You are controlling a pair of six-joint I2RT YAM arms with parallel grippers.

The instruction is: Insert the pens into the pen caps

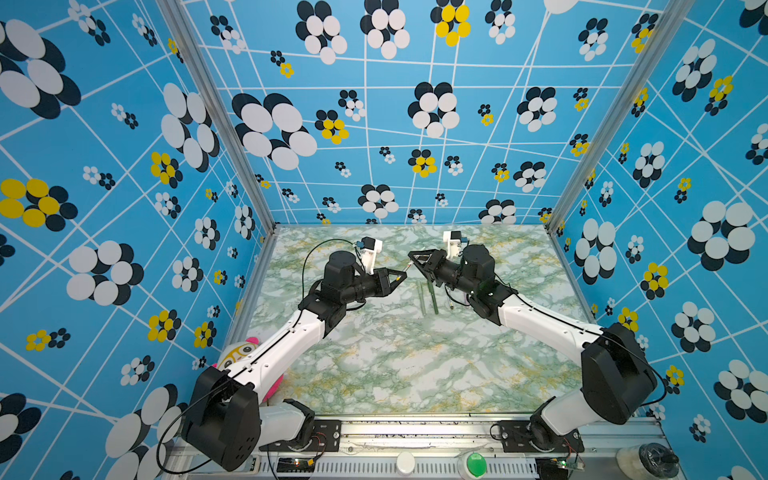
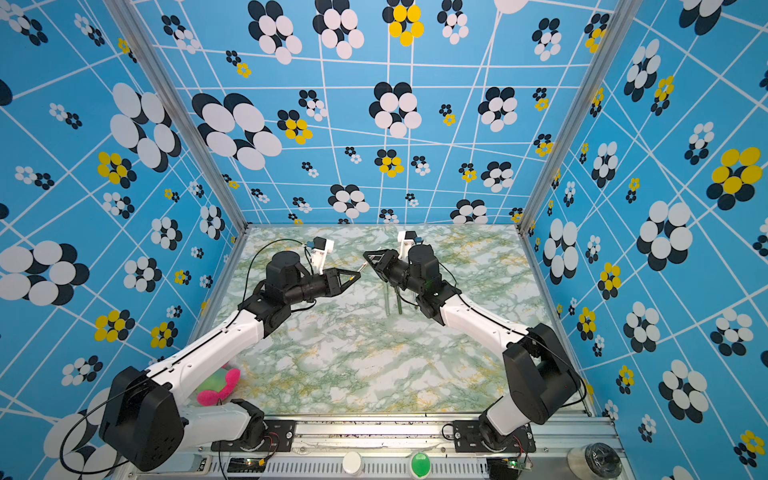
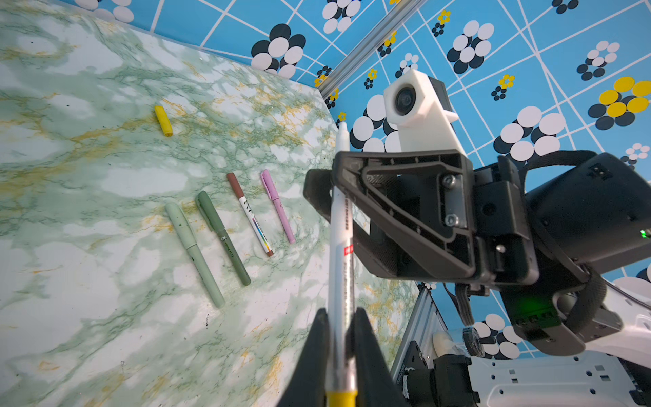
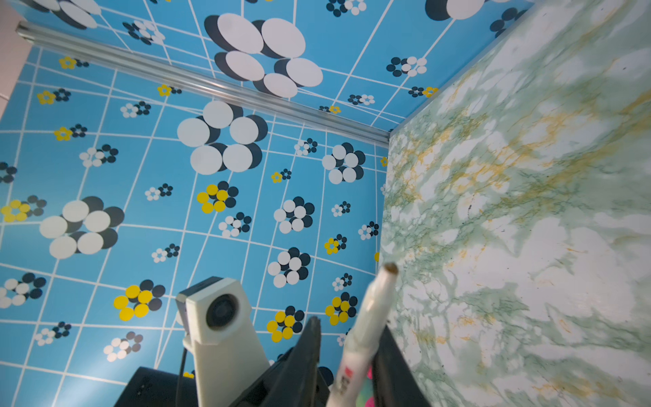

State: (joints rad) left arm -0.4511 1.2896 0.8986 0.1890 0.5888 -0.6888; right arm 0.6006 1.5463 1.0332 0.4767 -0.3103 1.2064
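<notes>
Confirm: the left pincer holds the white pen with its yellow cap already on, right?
No. The left pincer does hold the white pen, but the yellow cap lies loose on the table, away from it, as the left wrist view shows.

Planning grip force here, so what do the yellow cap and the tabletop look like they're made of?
The yellow cap looks like moulded plastic, opaque and satin: uniform colour, soft highlight along its side. The tabletop is probably a printed marble-look laminate or film, smooth with a faint sheen: flat green-and-yellow veining.
</notes>
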